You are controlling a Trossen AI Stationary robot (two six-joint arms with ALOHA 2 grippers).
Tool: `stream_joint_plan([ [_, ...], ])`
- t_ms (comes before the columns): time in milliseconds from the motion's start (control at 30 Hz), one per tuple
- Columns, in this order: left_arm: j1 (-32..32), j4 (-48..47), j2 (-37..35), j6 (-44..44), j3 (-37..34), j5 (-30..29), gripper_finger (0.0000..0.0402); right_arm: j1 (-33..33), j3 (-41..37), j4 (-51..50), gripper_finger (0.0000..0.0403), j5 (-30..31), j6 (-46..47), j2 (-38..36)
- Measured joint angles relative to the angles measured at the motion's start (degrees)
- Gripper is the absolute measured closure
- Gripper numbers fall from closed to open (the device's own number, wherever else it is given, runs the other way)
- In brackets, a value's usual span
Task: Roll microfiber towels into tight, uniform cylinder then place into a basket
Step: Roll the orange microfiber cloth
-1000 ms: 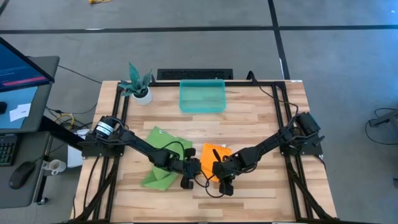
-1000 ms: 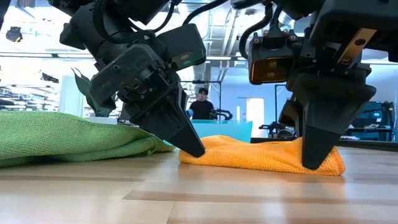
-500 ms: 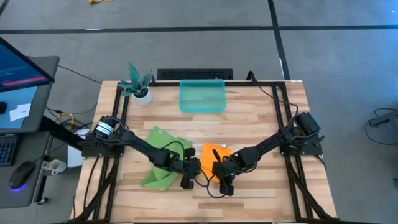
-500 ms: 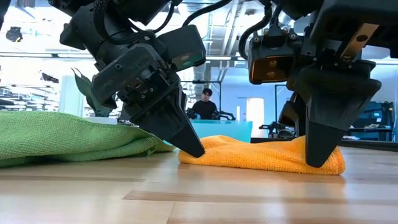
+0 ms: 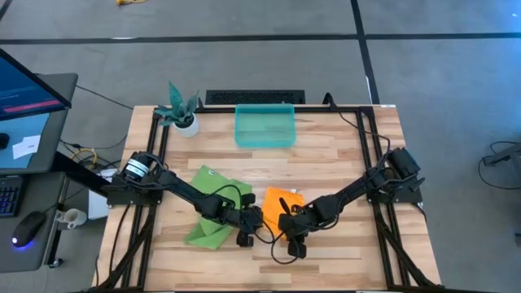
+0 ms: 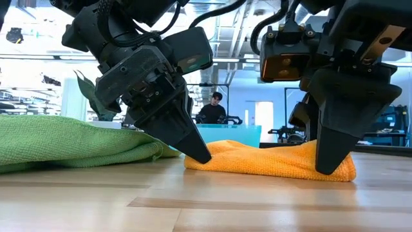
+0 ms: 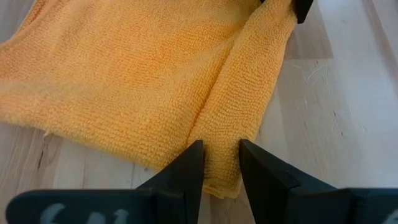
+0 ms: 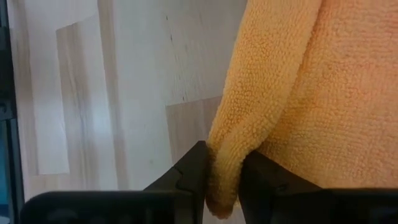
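Orange towel [image 5: 279, 202] lies near table's front centre. Left gripper [image 7: 216, 163] and right gripper [image 8: 222, 176] each pinch its folded front edge, jaws clamped on cloth. Green towel [image 5: 213, 203] just left. Teal basket [image 5: 264, 125] at back edge, bare wood between.

Orange towel [image 5: 281, 200] folded, green [image 5: 210, 203] crumpled.

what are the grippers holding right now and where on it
Both pinch the orange-yellow towel by its folded near edge: left gripper at one end, right gripper at the other.
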Motion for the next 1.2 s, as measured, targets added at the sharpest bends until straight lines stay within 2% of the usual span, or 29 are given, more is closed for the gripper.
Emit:
stream_joint_plan([
  [233, 0.0, 0.0, 0.0, -0.3, 0.0, 0.0, 0.0304, 1.4, 0.0, 0.4, 0.0302, 1.0, 0.0, 0.1],
  [633, 0.2, -0.1, 0.0, -2.0, 0.0, 0.1, 0.0304, -0.3, 0.0, 0.4, 0.0299, -0.3, -0.1, 0.1],
  [767, 0.2, -0.3, 0.0, -2.1, 0.0, 0.4, 0.0304, -0.7, 0.0, 0.4, 0.028, -1.8, -0.3, 0.1],
  [933, 0.2, -0.3, 0.0, -2.3, 0.0, 0.4, 0.0304, -0.6, 0.4, 0.0, 0.0233, -2.4, -3.5, 0.0],
  [1067, 0.2, -0.3, 0.0, -3.4, 0.0, 0.4, 0.0304, -1.9, 3.3, -7.0, 0.0209, -7.1, -1.7, 0.1],
  [1200, 0.2, -0.3, 0.0, -4.7, 0.0, 0.4, 0.0304, -1.8, 6.8, -16.0, 0.0202, -7.7, -1.9, 0.1],
])
